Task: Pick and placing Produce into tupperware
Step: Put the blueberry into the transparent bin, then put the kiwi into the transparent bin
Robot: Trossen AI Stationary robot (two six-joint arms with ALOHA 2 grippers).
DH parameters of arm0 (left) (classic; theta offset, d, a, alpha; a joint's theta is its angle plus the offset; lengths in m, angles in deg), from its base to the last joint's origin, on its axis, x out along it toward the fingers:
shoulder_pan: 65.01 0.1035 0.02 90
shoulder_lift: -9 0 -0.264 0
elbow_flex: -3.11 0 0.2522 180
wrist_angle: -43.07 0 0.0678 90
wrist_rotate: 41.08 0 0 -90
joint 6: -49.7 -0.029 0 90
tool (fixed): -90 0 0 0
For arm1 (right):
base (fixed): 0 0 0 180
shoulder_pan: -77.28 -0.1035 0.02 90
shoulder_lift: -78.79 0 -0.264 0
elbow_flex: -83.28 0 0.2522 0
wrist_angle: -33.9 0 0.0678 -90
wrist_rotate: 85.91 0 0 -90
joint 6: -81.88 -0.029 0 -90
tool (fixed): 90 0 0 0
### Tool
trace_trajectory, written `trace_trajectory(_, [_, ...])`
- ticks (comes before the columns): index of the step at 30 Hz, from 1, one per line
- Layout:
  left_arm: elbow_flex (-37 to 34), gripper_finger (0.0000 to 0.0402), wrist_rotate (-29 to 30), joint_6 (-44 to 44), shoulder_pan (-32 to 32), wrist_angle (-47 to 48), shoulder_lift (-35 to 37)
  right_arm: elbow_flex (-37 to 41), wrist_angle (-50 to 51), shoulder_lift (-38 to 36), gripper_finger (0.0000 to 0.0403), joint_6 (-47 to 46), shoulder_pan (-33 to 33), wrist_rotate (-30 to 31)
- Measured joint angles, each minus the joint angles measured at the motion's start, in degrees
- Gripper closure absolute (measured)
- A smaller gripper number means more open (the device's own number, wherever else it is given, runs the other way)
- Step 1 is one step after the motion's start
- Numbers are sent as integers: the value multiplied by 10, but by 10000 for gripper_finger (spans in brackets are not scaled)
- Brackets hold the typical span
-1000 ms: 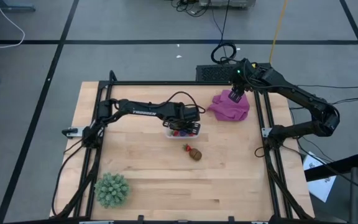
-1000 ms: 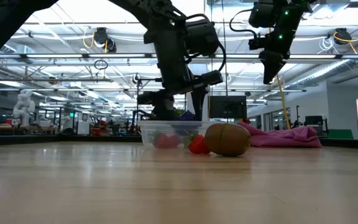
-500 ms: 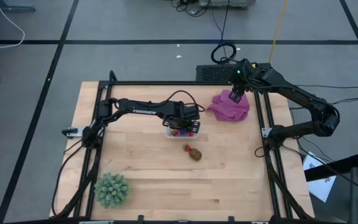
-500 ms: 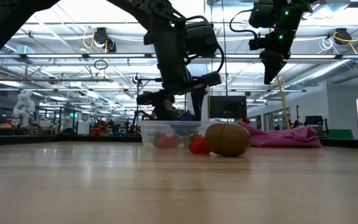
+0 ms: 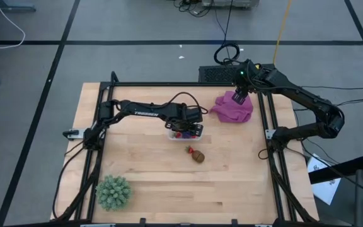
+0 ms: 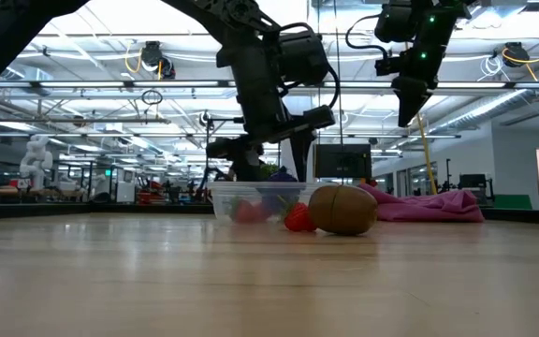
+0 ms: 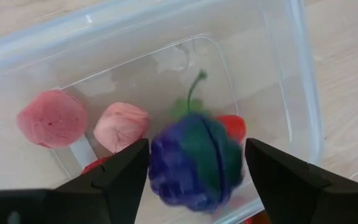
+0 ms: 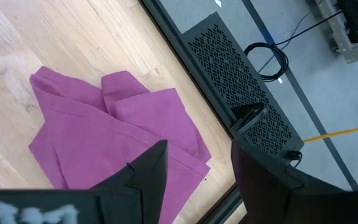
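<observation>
A spiky green ball (image 5: 113, 192) sits on the wooden desk (image 5: 150, 173) near its front left corner. Over at the far right corner a magenta cloth (image 5: 233, 109) lies crumpled by the black frame rail. Just past that corner, on the grey floor, rests a perforated black box (image 8: 238, 81) with cables (image 5: 227, 53) coiled beside it.

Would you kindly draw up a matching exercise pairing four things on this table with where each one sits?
1. grape cluster
2. brown round piece
3. spiky green ball
4. right gripper

A. above the purple cloth
B. on bare wood just outside the tupperware
C. between the left gripper's fingers, over the tupperware
D. near the table's front left corner

Pairs: 1-C, 2-B, 3-D, 4-A
</observation>
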Motion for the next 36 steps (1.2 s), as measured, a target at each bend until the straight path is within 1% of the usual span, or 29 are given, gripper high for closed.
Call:
trace_trajectory(13, [0,124,-2,1,0,-2,2,0,0,0,234,0,0,0])
trace_trajectory(18, [19,128,-42,-11,0,-1,2,0,0,0,234,0,0,0])
trace_trajectory(23, [55,128,-55,-30,-3,6,2,0,1,0,234,0,0,0])
trace_trajectory(27, [104,128,-51,-48,-12,55,4,0,5,0,234,1,0,0])
trace_trajectory(30, [135,128,-26,-49,-28,112,4,0,6,0,234,1,0,0])
trace_trajectory(33, [161,128,2,-37,-53,171,4,0,9,0,234,2,0,0])
trace_trajectory(36, [165,128,16,-17,-89,193,4,0,9,0,234,2,0,0])
